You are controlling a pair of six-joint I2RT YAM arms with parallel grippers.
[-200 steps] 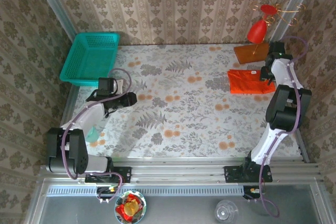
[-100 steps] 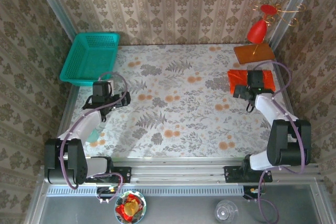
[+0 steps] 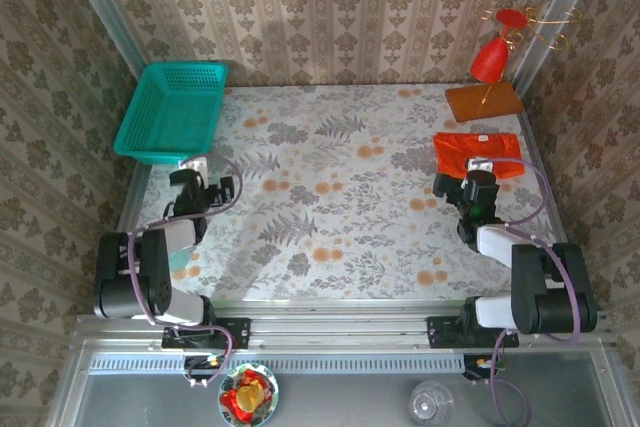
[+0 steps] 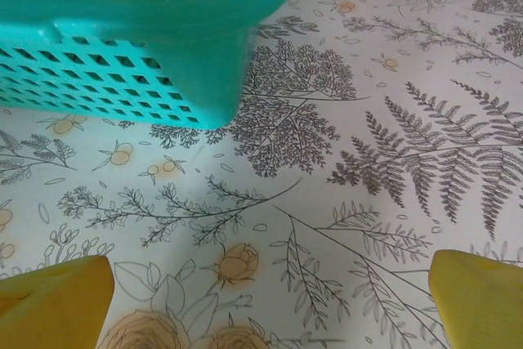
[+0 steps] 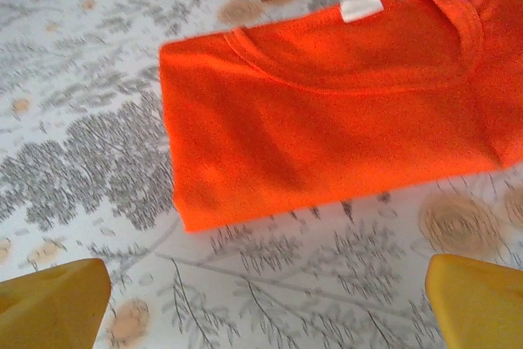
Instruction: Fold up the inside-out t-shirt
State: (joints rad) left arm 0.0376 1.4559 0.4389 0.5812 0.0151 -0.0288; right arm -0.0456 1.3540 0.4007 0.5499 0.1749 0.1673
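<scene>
lying folded on the table (image 3: 330, 207), far right: inside-out t-shirt (image 5: 327, 104) | risk: a low sweep by the right arm could snag its near hem and undo the fold | arms tucked low by their bases | right gripper (image 5: 265, 300) spread, empty, near shirt | left gripper (image 4: 265, 300) spread, empty, near basket (image 4: 139, 38)

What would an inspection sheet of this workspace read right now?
Surface: floral table, flat.
Job's things: orange t-shirt folded flat at far right, white tag showing.
Clutter: teal basket far left; red ornament on wooden base beyond the t-shirt.
Grippers: left gripper open, empty, facing the basket; right gripper open, empty, short of the t-shirt.
Cables: purple cable looped beside each wrist.
Surroundings: patterned walls; bowl and glass on the near ledge.
</scene>
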